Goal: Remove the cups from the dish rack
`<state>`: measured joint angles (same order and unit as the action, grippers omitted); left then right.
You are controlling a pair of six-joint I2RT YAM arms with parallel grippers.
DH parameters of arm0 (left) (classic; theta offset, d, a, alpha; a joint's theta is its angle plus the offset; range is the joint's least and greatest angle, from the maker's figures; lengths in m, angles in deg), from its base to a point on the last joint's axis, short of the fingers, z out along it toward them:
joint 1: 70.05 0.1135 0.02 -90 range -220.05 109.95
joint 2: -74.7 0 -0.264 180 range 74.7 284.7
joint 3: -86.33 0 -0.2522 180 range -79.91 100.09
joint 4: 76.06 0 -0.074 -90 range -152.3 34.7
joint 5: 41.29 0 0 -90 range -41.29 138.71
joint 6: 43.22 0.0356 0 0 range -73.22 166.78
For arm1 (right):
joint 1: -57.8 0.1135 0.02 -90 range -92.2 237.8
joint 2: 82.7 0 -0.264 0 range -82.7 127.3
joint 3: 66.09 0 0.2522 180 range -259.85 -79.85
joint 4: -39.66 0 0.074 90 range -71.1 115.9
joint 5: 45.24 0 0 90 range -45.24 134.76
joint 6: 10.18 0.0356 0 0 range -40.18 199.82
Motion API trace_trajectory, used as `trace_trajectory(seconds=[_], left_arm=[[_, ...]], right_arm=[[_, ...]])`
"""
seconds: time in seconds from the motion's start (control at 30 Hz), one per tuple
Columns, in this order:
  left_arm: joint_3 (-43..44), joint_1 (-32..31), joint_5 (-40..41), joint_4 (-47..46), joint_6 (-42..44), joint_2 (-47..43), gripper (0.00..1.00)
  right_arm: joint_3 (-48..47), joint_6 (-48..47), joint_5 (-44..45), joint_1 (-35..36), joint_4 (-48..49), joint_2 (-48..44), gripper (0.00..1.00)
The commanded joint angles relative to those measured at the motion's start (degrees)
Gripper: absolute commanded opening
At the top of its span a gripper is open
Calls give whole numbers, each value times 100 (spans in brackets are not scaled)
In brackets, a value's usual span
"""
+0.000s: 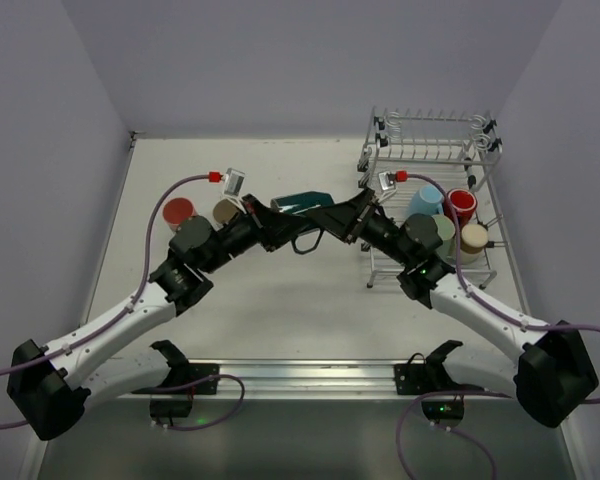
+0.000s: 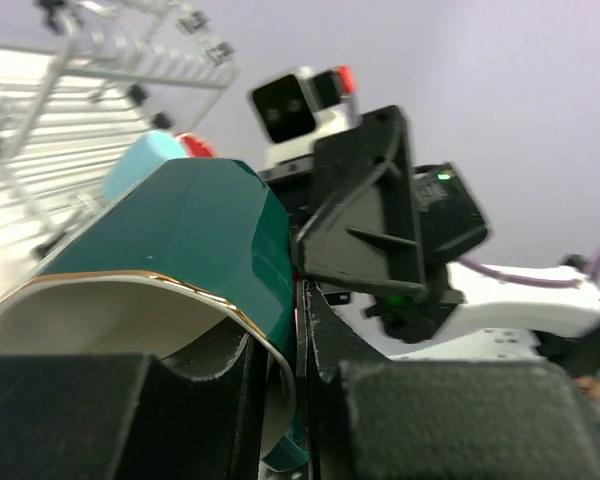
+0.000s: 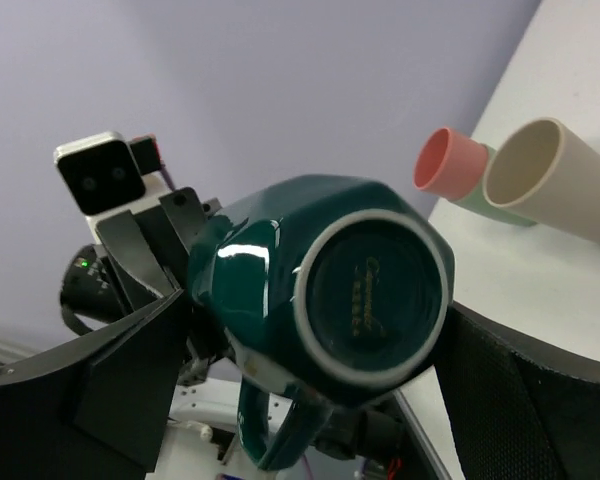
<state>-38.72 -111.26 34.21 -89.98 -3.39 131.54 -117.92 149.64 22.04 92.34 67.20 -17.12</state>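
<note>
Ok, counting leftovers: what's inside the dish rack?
Four show: light blue cup, red cup, sage cup, beige cup. The right arm covers the dish rack's near part, possibly hiding more.

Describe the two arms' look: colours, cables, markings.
Matching pair: left arm and right arm have white link shells, black joints and bases. Left tool and right tool are black. A purple cable with a red connector runs to each white wrist camera. A green LED glows on the right arm.

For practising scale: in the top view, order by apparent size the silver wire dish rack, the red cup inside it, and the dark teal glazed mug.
silver wire dish rack
dark teal glazed mug
red cup
</note>
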Motion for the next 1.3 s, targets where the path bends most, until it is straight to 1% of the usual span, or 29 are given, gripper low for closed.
trace_trajectory(seconds=[0.0, 0.03, 0.07, 0.2, 0.33, 0.37, 0.43, 0.5, 0.57, 0.6, 0.73, 0.77, 0.8, 0.83, 0.87, 0.97, 1.0, 1.13, 1.27], left_arm=[[802, 61, 1036, 1008, 946, -42, 0], [916, 69, 1063, 1411, 1026, 2, 0], [1091, 69, 1107, 1571, 1079, 90, 0], [1408, 69, 1081, 1959, 1342, 353, 0], [1988, 61, 1248, 2959, 1659, 819, 0], [2233, 69, 1344, 3170, 1721, 1003, 0], [2437, 69, 1424, 3593, 1879, 1310, 0], [2770, 69, 1704, 4040, 2046, 1583, 0], [3182, 69, 1923, 4314, 2256, 2066, 0], [3341, 69, 2029, 4654, 2318, 2233, 0], [4018, 96, 2355, 5184, 2617, 3137, 0], [4316, 113, 2442, 5307, 2731, 3306, 0], [4449, 131, 2435, 5517, 2793, 3447, 0], [4607, 140, 2417, 5615, 2837, 3761, 0], [4896, 166, 2365, 5729, 2916, 3930, 0], [5363, 245, 2338, 6116, 2996, 4536, 0], [5434, 280, 2303, 6239, 3013, 4799, 0], [5751, 464, 2294, 6486, 3075, 5292, 0], [5830, 614, 2329, 6530, 3163, 5592, 0]], right_arm=[[106, -741, 312, 52, -637, -589, 99], [150, -846, 356, 61, -849, -669, 99], [194, -934, 469, 52, -999, -748, 99], [606, -1277, 628, 52, -1456, -1064, 99], [818, -1638, 839, 61, -2107, -1460, 99], [862, -1847, 900, 61, -2230, -1652, 99], [967, -2024, 1006, 61, -2695, -1820, 99], [1029, -2227, 1068, 52, -3160, -2101, 99], [1099, -2367, 1094, 52, -3329, -2451, 99], [1152, -2411, 1103, 52, -3521, -2575, 99], [1135, -2657, 1243, 61, -4155, -3164, 99], [1143, -2736, 1331, 52, -4348, -3270, 99], [1152, -2772, 1384, 61, -4558, -3506, 99], [1161, -2798, 1437, 61, -4639, -3604, 99], [1178, -2860, 1515, 52, -4709, -3701, 99], [1178, -2948, 1525, 61, -4947, -3947, 99], [1178, -2983, 1481, 61, -4991, -3983, 99], [1099, -3123, 1463, 61, -5211, -3992, 99], [1152, -3176, 1525, 52, -5255, -4088, 99]])
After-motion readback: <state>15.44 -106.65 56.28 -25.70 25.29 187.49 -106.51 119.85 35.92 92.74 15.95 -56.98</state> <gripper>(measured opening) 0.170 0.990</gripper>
